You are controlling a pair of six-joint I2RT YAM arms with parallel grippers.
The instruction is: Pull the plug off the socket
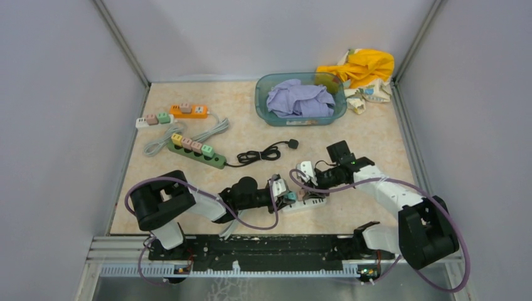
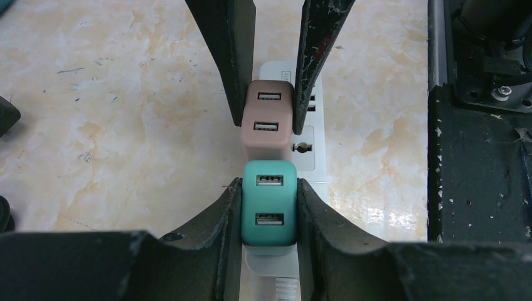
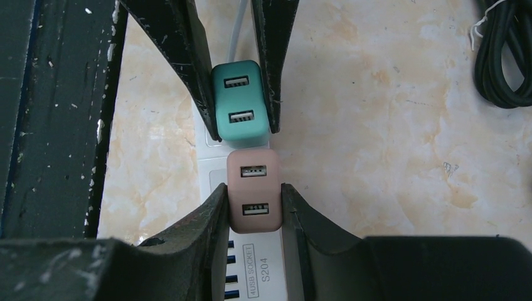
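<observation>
Where the two arms meet, low in the middle of the top view, a white power strip [image 1: 308, 205] lies on the table [image 1: 251, 113]. Its long side runs left to right there, with the right end a little higher. In both wrist views the same strip runs up and down the frame.

Two small USB charger plugs sit on it, one just behind the other along the strip, almost touching. Each plug is longer along the strip than across it. Their faces, with two USB holes each, point straight up at the cameras.

The left claw [image 2: 268, 186] is pinching the teal plug [image 2: 268, 216], one finger pressed on each long side. The right claw [image 3: 253, 188] is pinching the pink plug [image 3: 254, 182] the same way. The two claws come in from opposite ends of the strip, tip to tip.

The metal pins under the plugs are hidden, so I cannot tell how deep either plug sits. The near end of the strip is cut off by the frame edge in the right wrist view. In the top view the plugs are tiny and mostly covered by the claws. A black cable [image 3: 502, 56] is cut off at the upper right of the right wrist view. Farther back, at the upper left of the top view, lies a green power strip [image 1: 196, 152].
</observation>
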